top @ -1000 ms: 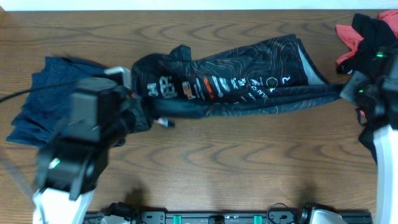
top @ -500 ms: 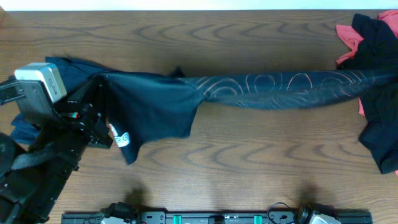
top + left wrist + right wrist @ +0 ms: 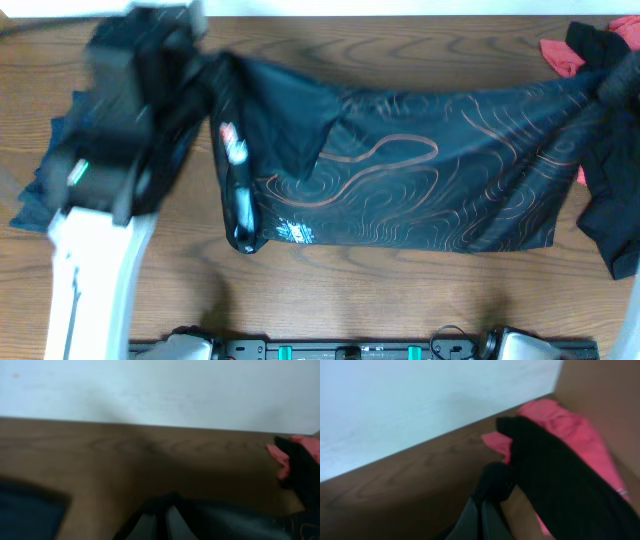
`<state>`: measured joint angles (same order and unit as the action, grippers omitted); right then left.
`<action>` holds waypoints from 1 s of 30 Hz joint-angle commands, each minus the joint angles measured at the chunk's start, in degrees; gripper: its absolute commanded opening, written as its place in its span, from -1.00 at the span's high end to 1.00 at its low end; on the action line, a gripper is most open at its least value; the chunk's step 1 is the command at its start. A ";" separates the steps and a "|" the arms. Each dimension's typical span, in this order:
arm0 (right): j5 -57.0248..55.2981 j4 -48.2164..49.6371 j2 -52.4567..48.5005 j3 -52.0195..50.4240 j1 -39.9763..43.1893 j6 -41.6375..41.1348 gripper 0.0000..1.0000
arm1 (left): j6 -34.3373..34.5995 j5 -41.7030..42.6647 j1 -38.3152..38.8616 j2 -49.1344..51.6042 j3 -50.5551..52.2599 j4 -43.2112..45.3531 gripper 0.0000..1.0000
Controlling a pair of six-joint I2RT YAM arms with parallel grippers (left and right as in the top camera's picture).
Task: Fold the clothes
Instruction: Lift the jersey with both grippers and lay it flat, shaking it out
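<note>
Overhead hides both jaws behind blur. Wrist views, also blurry: left gripper (image 3: 166, 521) and right gripper (image 3: 481, 516) each clamp the black jersey (image 3: 400, 170), fingertips cropped.

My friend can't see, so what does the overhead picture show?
A black jersey with orange wavy lines is stretched wide over a wooden table, the left arm holding one end. Navy clothes lie left, black-and-pink clothes right.

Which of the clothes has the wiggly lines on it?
The big black jersey stretched across the middle. Only it has orange wiggly lines; the navy-blue garment at left and the black-and-pink garment at right show none.
</note>
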<state>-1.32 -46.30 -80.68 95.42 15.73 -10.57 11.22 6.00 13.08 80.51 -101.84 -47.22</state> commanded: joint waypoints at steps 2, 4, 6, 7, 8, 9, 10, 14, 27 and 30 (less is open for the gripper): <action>4.39 9.62 -9.33 0.13 -0.52 -0.13 0.98 | -2.86 -0.68 -1.95 10.21 -0.09 13.27 0.88; 4.37 15.69 -11.58 0.33 -0.63 -4.31 0.98 | -2.86 -0.68 -3.13 13.66 -0.09 22.80 0.88; 4.37 21.40 -11.87 0.79 -0.48 -8.11 0.98 | -2.84 -0.68 -4.20 15.41 -0.09 31.78 0.88; 4.35 23.67 -11.50 1.60 -0.31 -9.27 0.98 | -2.82 -0.68 -4.90 15.67 -0.09 36.68 0.88; 4.22 25.03 -11.08 2.62 -0.07 -9.60 0.97 | -2.45 -0.68 -5.51 15.65 -0.11 40.68 0.88; 3.69 25.86 -10.51 4.11 0.24 -9.57 0.98 | -1.95 -0.66 -6.19 15.39 -0.37 44.13 0.88; 2.62 25.90 -10.05 5.64 0.55 -9.57 0.97 | -0.98 -0.66 -6.95 15.17 -0.98 46.56 0.88; -1.75 20.92 -8.74 12.57 1.92 -7.65 0.98 | 2.03 6.27 -11.10 14.80 -7.52 45.88 0.88; -18.10 -21.92 -9.57 10.32 2.01 -2.45 0.98 | -3.28 23.85 -16.72 9.18 -11.10 -18.82 0.88; -19.06 -27.39 -9.57 4.98 2.25 -2.45 0.98 | -6.36 23.82 -15.23 9.57 -7.30 -30.08 0.89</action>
<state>-13.21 -71.37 -90.02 104.09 16.84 -14.09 9.56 29.58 -2.83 89.30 -111.87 -72.90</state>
